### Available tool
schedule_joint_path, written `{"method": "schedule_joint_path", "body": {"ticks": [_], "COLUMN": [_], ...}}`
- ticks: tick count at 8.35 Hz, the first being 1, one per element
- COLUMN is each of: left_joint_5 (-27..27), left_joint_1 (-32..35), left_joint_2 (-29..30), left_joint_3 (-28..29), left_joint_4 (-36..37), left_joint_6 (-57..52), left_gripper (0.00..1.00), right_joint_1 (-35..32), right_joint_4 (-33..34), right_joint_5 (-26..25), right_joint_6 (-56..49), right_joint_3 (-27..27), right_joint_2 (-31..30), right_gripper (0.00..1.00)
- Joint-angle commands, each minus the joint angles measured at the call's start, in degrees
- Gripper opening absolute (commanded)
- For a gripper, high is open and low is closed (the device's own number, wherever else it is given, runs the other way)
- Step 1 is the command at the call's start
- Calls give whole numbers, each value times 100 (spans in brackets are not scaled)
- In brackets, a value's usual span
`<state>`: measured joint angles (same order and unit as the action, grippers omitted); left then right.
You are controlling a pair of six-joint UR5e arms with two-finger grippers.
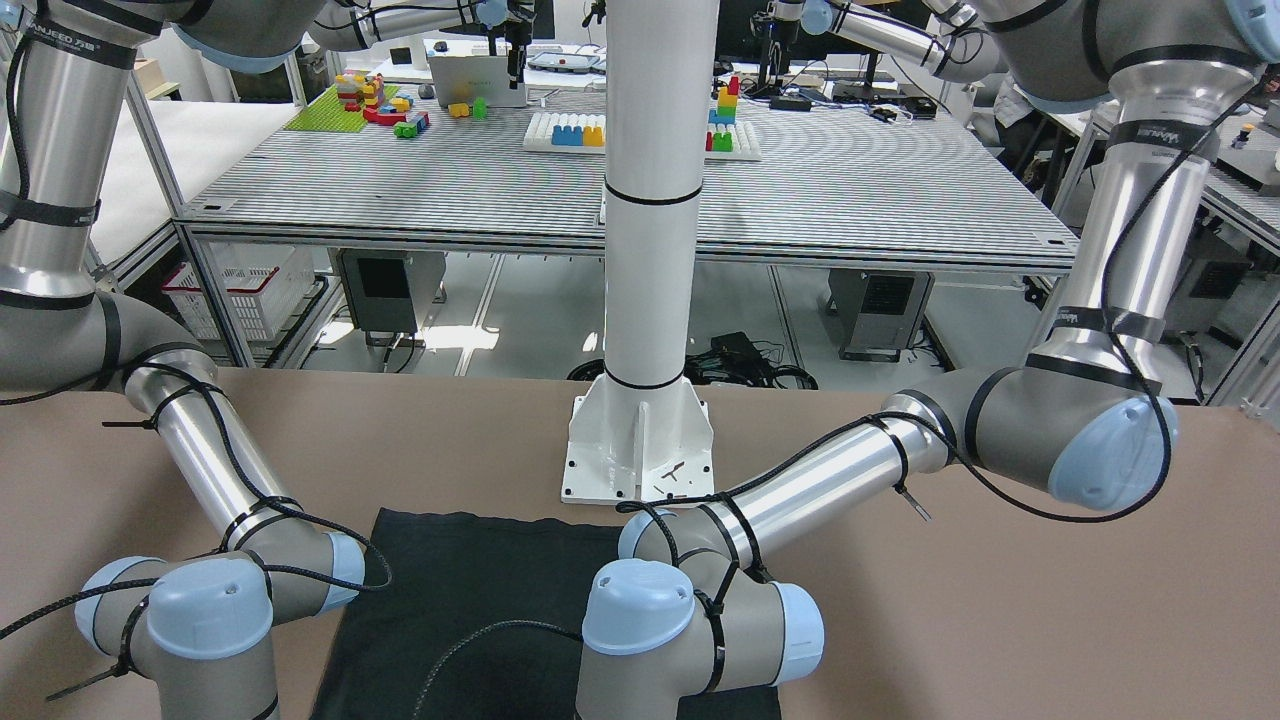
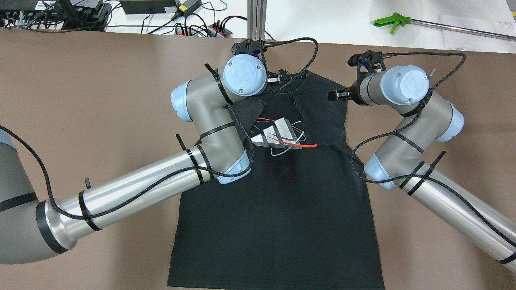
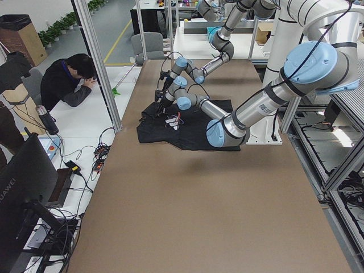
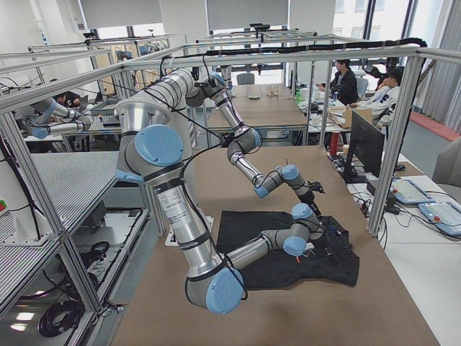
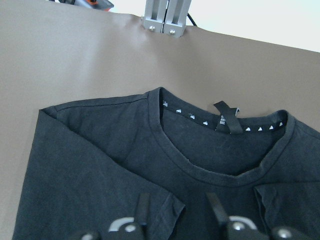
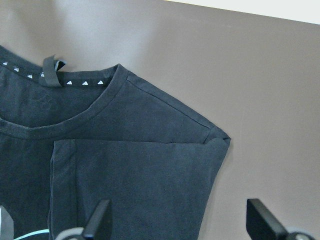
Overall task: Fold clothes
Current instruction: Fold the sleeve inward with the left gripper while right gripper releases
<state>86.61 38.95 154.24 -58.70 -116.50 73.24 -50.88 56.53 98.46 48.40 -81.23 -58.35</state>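
Lying flat and front up on the desk [image 2: 100, 100] is the black T-shirt [image 2: 282, 209], in the middle of the desk's width. Its collar [image 5: 200, 172] is toward the far edge, away from the robot. The hem is toward the robot's edge, close to the white column base [image 1: 640, 450].

- **Sleeves:** both are folded inward onto the chest. The left-side sleeve [image 2: 252, 108] has a corner lying over the start of the chest print [image 2: 278, 135]. The right-side sleeve [image 2: 322, 121] lies beside the print. The print has grey and white blocks with red and teal lines.
- **Neck:** the neck tape [image 5: 200, 120] inside the collar has small white triangles, with a black hang loop [image 5: 227, 122] at its middle.
- **Left gripper** [image 5: 177, 205]: at the collar's left end, well above the shirt, claw apart and gripping nothing. Its fingers [image 5: 142, 207] straddle the hemmed edge of the folded left-side sleeve. They don't touch the cloth.
- **Right gripper** [image 6: 180, 215]: at the shirt's right shoulder, claw wide apart and empty. One of its fingers [image 6: 102, 217] is over the folded right-side sleeve and the other is over bare desk just past the shoulder edge.
- **Arms:** both reach toward the shirt's collar end from the robot's edge, with elbows out to each side.
- **Surroundings:** a green-handled tool [image 2: 389, 20] lies on the white surface beyond the far edge. A person [image 3: 71, 79] sits at the side bench beyond that edge
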Motion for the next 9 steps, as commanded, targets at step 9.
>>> {"method": "schedule_joint_path", "body": {"ticks": [9], "left_joint_5": [1236], "left_joint_1": [-25], "left_joint_2": [-3294], "left_joint_3": [-4866], "left_joint_4": [1169], "left_joint_6": [224], "left_gripper": [94], "right_joint_1": [8], "right_joint_4": [1238], "right_joint_5": [2177], "right_joint_6": [240], "right_joint_3": [-2809], "right_joint_2": [-2379], "right_gripper": [94]}}
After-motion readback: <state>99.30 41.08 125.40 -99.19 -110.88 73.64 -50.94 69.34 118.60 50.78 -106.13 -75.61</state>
